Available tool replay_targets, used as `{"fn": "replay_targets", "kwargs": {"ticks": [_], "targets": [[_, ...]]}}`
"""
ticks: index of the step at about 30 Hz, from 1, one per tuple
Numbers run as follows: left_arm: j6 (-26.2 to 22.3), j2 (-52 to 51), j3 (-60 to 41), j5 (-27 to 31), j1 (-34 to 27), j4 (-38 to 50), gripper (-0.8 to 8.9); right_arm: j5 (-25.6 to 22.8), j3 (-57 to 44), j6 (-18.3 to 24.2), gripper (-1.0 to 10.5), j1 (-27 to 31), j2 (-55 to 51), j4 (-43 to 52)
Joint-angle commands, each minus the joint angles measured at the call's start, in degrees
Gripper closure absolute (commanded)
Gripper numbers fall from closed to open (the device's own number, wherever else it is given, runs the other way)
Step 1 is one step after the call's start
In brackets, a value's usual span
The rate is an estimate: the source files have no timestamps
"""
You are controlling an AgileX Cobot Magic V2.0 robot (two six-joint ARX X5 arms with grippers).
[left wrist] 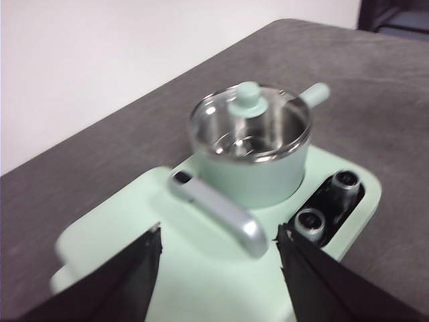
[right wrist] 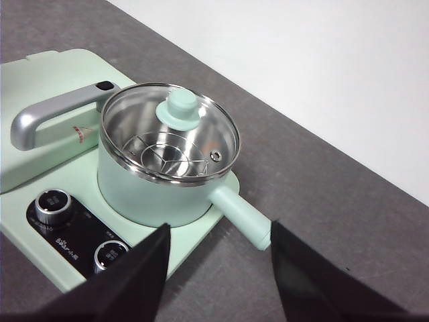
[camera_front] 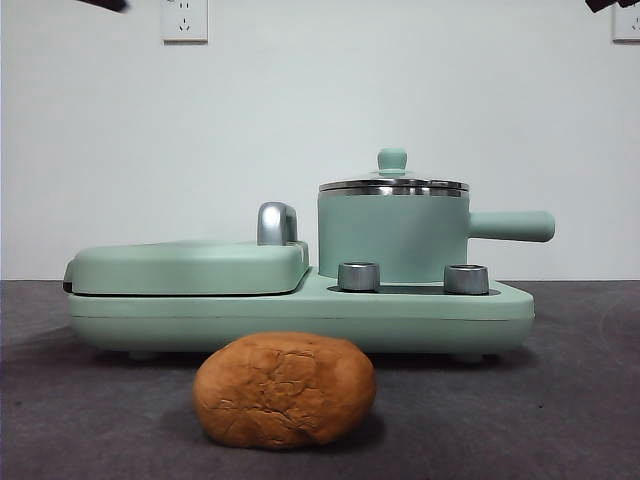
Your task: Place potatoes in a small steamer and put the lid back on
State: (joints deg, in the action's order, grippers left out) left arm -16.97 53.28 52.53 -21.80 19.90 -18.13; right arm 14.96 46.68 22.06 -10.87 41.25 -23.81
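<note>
1. right gripper (right wrist: 218, 268) hangs above the small steamer (right wrist: 151, 184), jaws apart and empty; left gripper (left wrist: 218, 268) likewise.
2. the lid (right wrist: 171, 131) sits on the small steamer; the potato lies on the desk (camera_front: 560, 400) before it.
3. nothing is begun: lifting the lid by its knob likely comes first.

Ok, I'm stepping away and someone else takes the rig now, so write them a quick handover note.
Left gripper: open, empty, raised above the griddle cover.
Right gripper: open, empty, raised near the small steamer.
Potato: on the table in front of the appliance, untouched.
Lid: on the steamer, closed.
Done: nothing yet.
Left: lift the lid off, put the potato in the steamer, put the lid back on.
</note>
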Motion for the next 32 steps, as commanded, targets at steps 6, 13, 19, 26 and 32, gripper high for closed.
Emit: {"fn": "replay_targets", "kwargs": {"ticks": [6, 13, 19, 26, 32], "targets": [[5.4, 12.4, 1.7, 3.0, 6.8, 18.8, 5.34, 0.1, 1.1, -2.8, 7.1, -0.3, 0.1, 0.6], [7.7, 25.7, 8.0, 3.0, 10.8, 26.2, 5.34, 0.1, 1.1, -2.8, 7.1, -0.3, 0.2, 0.6], [8.5, 35.6, 16.4, 3.0, 13.6, 26.7, 5.34, 0.1, 1.1, -2.8, 7.1, -0.3, 0.2, 0.6], [10.7, 45.8, 25.9, 3.0, 15.5, 27.1, 5.34, 0.1, 1.1, -2.8, 7.1, -0.3, 0.2, 0.6], [10.6, 53.0, 31.7, 3.0, 15.8, 27.2, 5.33, 0.1, 1.1, -2.8, 7.1, -0.3, 0.2, 1.1]]}}
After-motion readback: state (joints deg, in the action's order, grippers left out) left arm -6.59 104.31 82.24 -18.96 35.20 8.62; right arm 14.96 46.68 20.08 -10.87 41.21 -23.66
